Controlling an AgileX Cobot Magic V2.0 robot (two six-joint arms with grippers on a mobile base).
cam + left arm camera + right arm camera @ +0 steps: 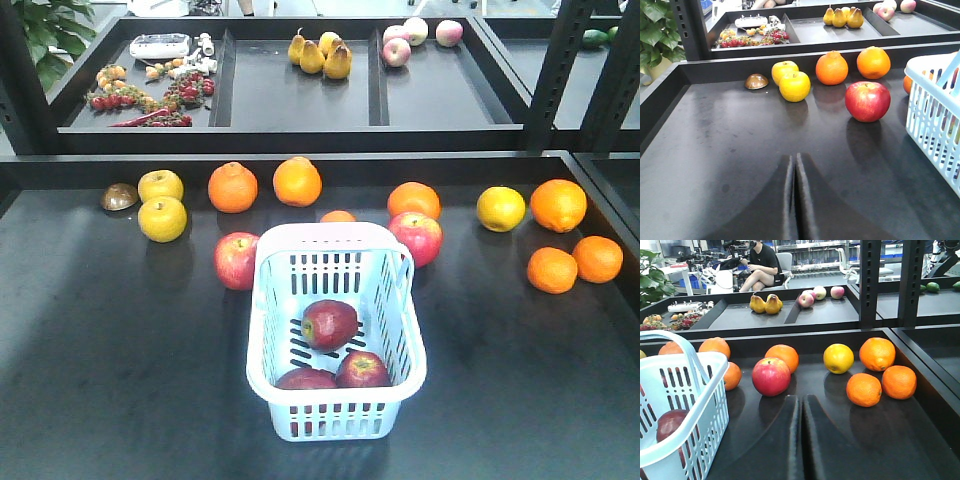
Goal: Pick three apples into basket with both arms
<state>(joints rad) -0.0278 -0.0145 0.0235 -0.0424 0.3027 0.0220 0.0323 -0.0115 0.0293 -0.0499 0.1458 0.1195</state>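
Currently basket (pixel 334 330) sits centre of the dark table (pixel 100 350), handle folded toward the back rim. Three dark red apples inside: one (pixel 329 323) mid-floor, two more (pixel 306 380) (pixel 363 369) side by side against the near wall, touching each other. Left gripper (pixel 795 200) hangs low over bare table, fingers pressed together, nothing between them; basket off to its right. Right gripper (pixel 801 440) likewise clenched and empty, basket to its left. Outside the basket, a brighter red apple (pixel 236 260) lies just beside the left wall, another (pixel 416 238) near the back right corner. Oranges (pixel 232 187) (pixel 297 182) and yellow fruits (pixel 162 218) line the back edge; more oranges (pixel 552 270) cluster far right. Pears (pixel 320 55) rest on the rear shelf.
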